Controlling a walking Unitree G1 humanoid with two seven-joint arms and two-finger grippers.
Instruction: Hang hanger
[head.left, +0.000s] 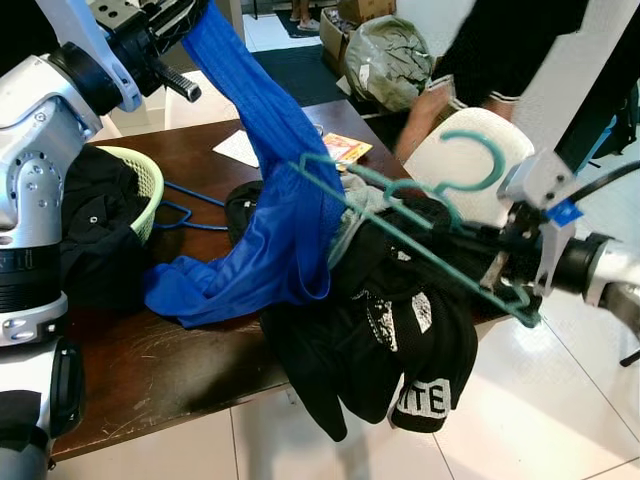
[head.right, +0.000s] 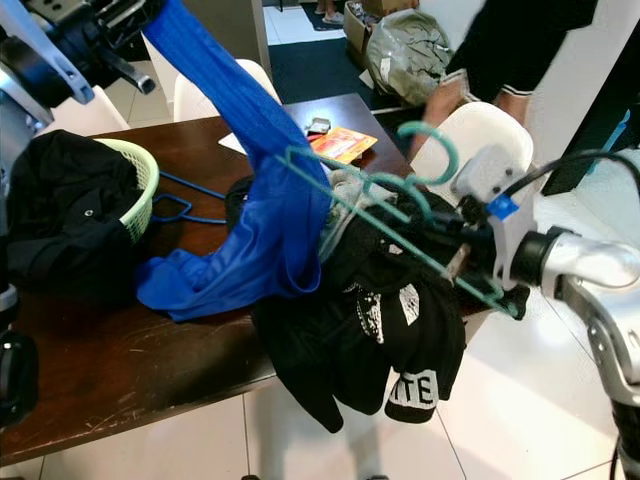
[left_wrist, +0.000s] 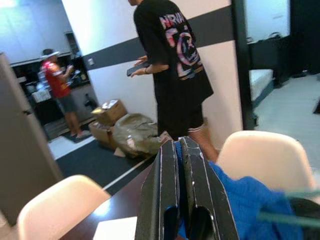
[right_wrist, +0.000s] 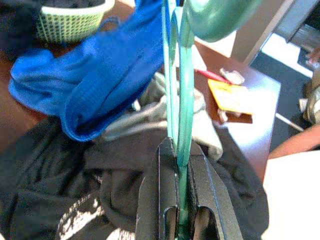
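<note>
Above the table (head.left: 150, 370), green hanger (head.left: 420, 235) clamped between right gripper (right_wrist: 182, 150) jaws, left gripper (left_wrist: 179, 150) jaws pinching blue garment (head.left: 270, 200)

Left pincer (left_wrist: 182, 150) raised, clamped; right pincer (right_wrist: 182, 155) clamped.

Green basket (head.left: 148, 180) on dark table (head.left: 150, 370), below left hand (head.left: 170, 25). Black garments (head.left: 400, 340) heaped beside right hand (head.left: 515, 265). Person (left_wrist: 175, 75) standing beyond.

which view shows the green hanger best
Left eye view: the whole green hanger, hook to far corner, poking into the blue garment. The right eye view matches. The right wrist view shows just its hook and the part pinched in the right claw.
</note>
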